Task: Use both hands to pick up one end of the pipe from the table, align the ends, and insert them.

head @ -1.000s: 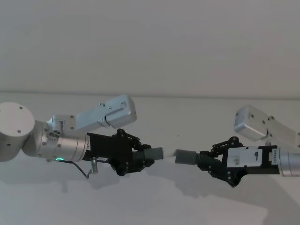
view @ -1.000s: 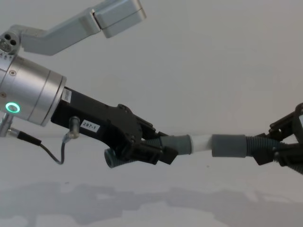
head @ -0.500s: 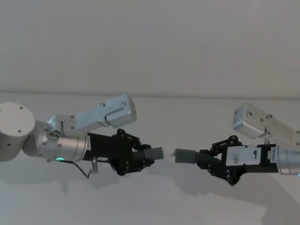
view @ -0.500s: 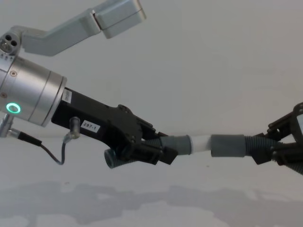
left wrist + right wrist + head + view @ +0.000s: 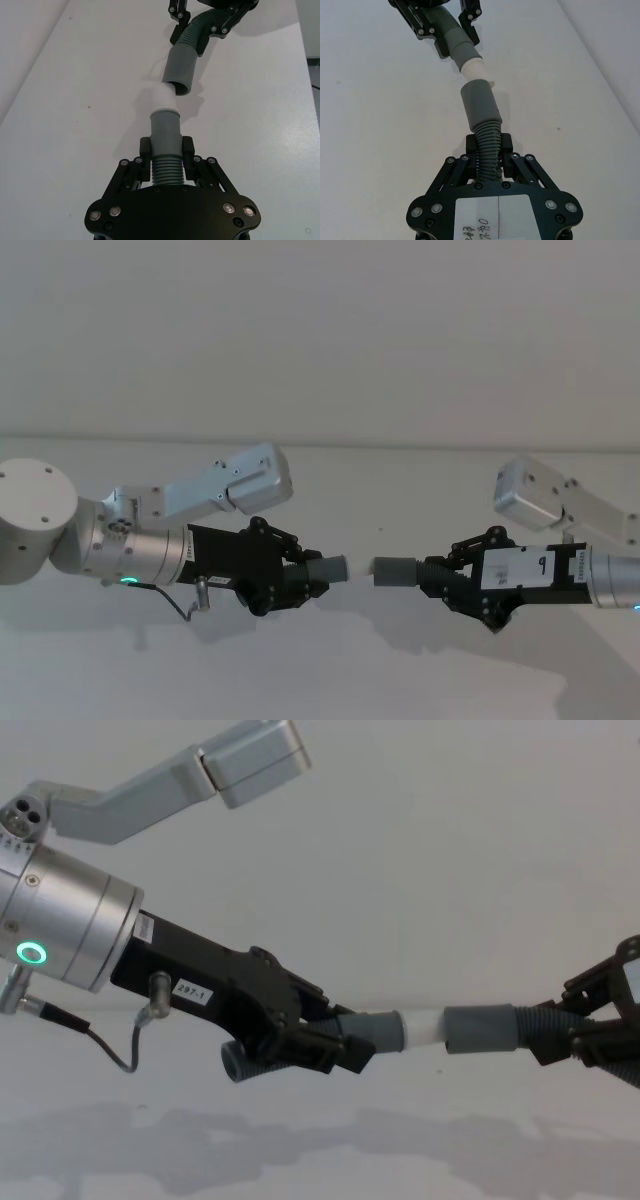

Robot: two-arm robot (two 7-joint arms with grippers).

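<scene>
both pieces held above the table, ends facing each other mid-air. seen nearest in chest view: left gripper w/ fingers clamped on the ribbed part of left pipe piece, silver wrist w/ green ring light behind it. whitish inner section sticking out of the left cuff, tip right at the mouth of the right cuff — overlapping or just touching, can't tell. right gripper pinched on ribbed part of right pipe piece. in left wrist view, slightly off-axis, right cuff tilted vs white tip. farther back — plain white wall.
</scene>
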